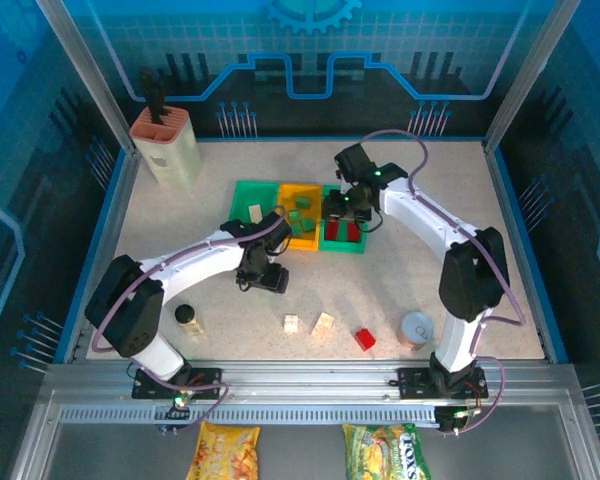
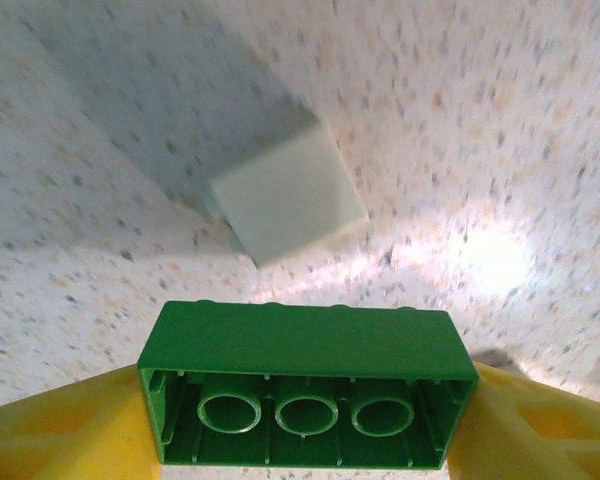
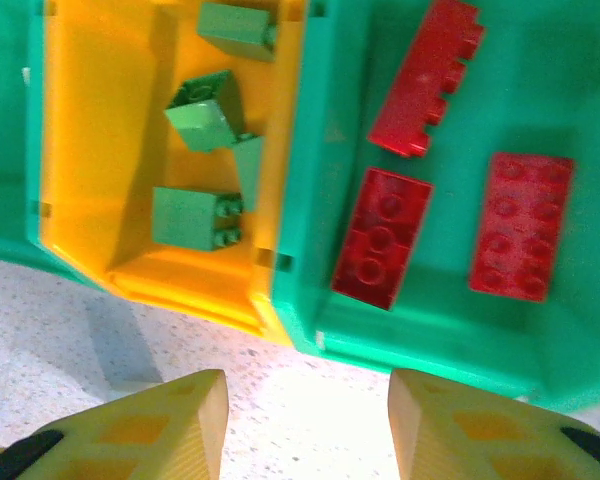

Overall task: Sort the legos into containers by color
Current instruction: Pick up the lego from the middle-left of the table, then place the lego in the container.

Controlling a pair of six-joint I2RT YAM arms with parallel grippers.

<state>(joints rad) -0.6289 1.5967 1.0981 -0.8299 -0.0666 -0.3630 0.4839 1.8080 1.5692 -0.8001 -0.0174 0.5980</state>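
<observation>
A green brick is grasped end to end between the yellow fingers of the left gripper. Its hollow underside, with three round tubes, is turned toward the wrist camera. This gripper is held over the speckled table, just on the near side of a row of three joined plastic bins. A smooth cream brick lies on the table beyond the held one.

The right gripper is positioned over the near edge of the bins, its jaws apart with nothing between them. Just beyond it, three flat red bricks with round studs lie in the right green bin. Several green bricks are gathered in the middle yellow bin.

On the near part of the table, two cream bricks lie side by side. One red brick lies loose just to their right.
</observation>
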